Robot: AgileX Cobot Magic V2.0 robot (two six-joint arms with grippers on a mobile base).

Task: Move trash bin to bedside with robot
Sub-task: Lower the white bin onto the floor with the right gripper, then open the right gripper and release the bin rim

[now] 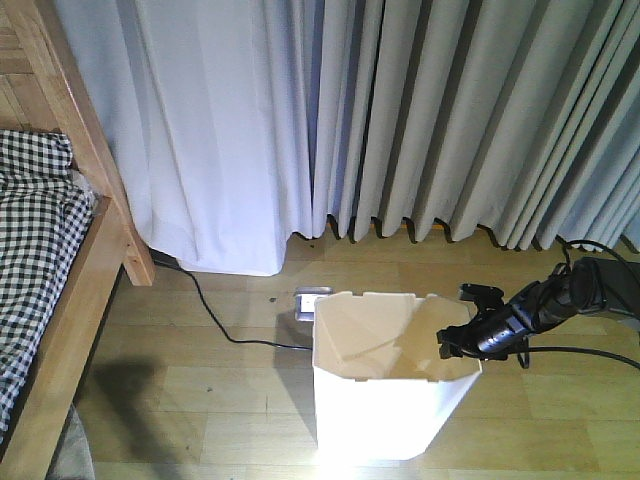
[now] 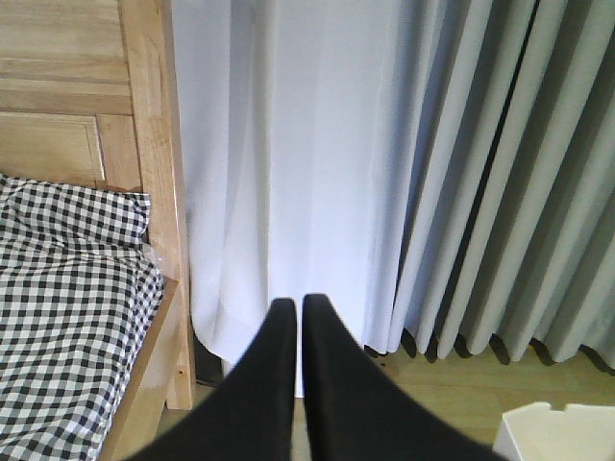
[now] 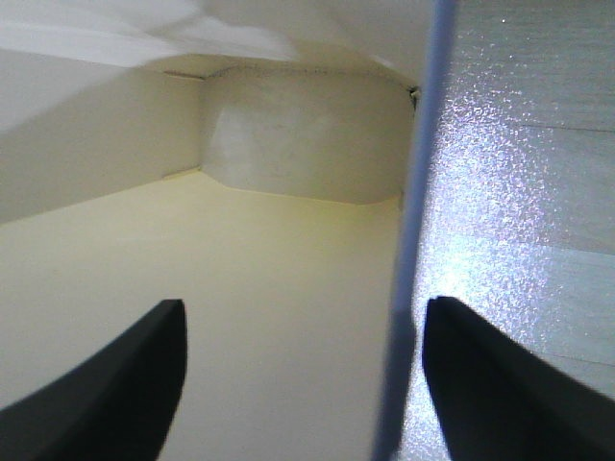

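Straddling the trash bin [image 1: 385, 375] rim at lower right, the right gripper [image 3: 303, 384] has wide fingers; the bed [image 1: 60, 300] at left remains unreached.

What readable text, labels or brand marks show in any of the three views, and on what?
None readable in any view.
Trash bin: plain white walls and cream inside, no label showing.
Small grey-white object on the floor behind the bin: too small and blurred to tell whether it has markings.
Right gripper and left gripper: plain black, no markings visible.
Checkered bedding, curtains: pattern only, no text.
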